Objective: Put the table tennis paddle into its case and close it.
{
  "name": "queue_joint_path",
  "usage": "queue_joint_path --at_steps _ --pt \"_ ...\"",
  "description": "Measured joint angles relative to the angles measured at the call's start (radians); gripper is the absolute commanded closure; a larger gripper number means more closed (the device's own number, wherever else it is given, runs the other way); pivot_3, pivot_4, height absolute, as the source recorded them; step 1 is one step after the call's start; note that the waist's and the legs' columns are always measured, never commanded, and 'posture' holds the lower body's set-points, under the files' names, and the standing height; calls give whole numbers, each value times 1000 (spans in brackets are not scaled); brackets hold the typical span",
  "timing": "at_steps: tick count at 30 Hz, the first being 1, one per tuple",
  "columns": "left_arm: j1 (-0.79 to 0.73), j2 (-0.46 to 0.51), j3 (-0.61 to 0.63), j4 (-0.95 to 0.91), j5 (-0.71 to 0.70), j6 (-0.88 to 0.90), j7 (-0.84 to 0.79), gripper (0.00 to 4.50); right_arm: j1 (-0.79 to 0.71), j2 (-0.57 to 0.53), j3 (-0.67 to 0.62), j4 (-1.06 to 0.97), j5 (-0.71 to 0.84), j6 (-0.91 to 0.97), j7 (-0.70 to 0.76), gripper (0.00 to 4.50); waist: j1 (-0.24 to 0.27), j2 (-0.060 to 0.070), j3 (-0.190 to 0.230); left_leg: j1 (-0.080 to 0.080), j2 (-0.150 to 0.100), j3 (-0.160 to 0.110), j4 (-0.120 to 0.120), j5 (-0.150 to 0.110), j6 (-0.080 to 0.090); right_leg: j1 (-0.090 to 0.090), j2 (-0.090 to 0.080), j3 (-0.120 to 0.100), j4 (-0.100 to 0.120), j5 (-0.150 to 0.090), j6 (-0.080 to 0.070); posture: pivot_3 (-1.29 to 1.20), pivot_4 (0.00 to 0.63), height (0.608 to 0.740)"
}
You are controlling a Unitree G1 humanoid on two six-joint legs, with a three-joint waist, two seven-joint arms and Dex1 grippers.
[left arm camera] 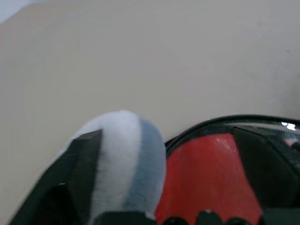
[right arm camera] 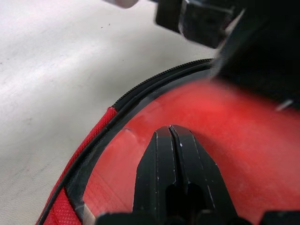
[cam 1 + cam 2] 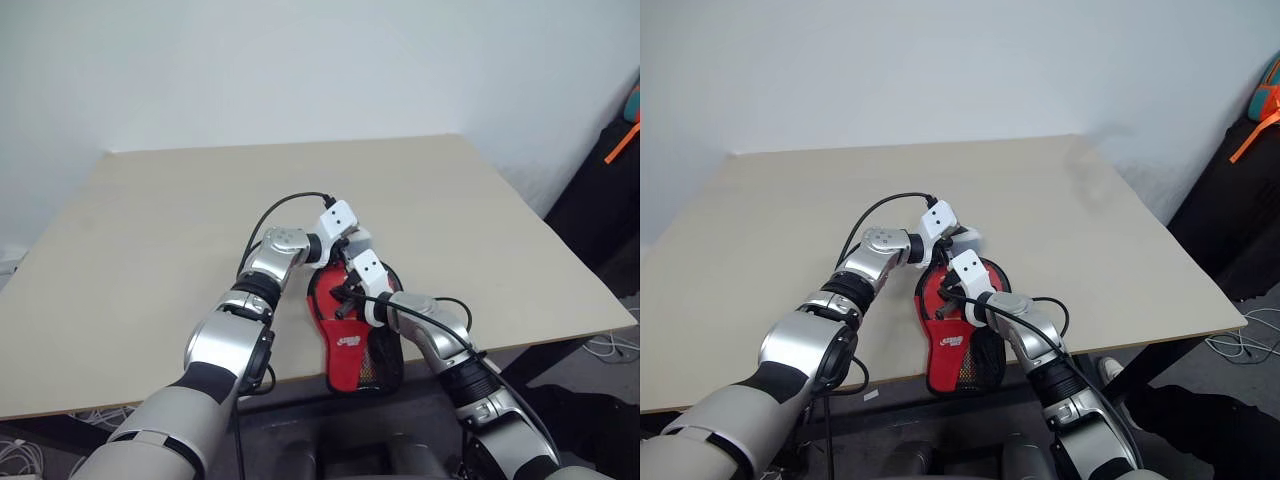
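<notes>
Hanging its mesh neck over the counter's (image 3: 150,330) near edge, the case (image 3: 352,345) lies at the front of the counter with a red face showing through its clear front, so the paddle seems already inside, though I cannot tell how much of the zip is shut. On it the right gripper (image 2: 171,136) presses with jaws together, holding nothing, while the left gripper (image 3: 345,240), just beyond at the case's far rim, has its jaws wide open. Farther back and to both sides the counter is bare, leaving free room there.
</notes>
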Motion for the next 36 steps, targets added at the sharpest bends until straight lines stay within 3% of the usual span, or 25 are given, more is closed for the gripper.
queue_joint_path --at_steps 9,15,20,27,28,36 --pt "0 93 6 -66 -14 32 -29 23 0 -10 9 -15 1 17 17 4500 0 0 0 0 0 0 0 0 0 0 0 0 0 0 0 0 0 740" --pt "11 149 39 -232 -85 118 -89 23 26 -66 19 -97 6 71 59 4500 0 0 0 -1 0 0 1 0 0 0 0 0 1 0 0 0 0 740" --pt "113 191 57 -430 -136 215 -97 1612 42 -109 9 -171 32 146 84 2926 0 0 0 0 0 0 0 0 0 -1 0 0 1 0 0 0 0 740" --pt "304 181 61 -675 -184 375 -30 4201 -32 -167 -65 -190 70 206 103 373 1 0 0 -1 0 0 2 0 0 -1 -1 0 2 2 -4 0 0 740" --pt "321 170 60 -708 -195 395 -18 4215 -55 -178 -76 -189 71 205 107 45 1 0 0 -1 0 0 2 0 0 -1 -1 0 2 3 -4 0 0 740" --pt "424 83 34 -827 -216 470 81 4215 -277 -251 -139 42 55 96 142 45 0 0 0 0 0 1 1 0 0 -1 -1 0 2 3 -5 0 0 740"
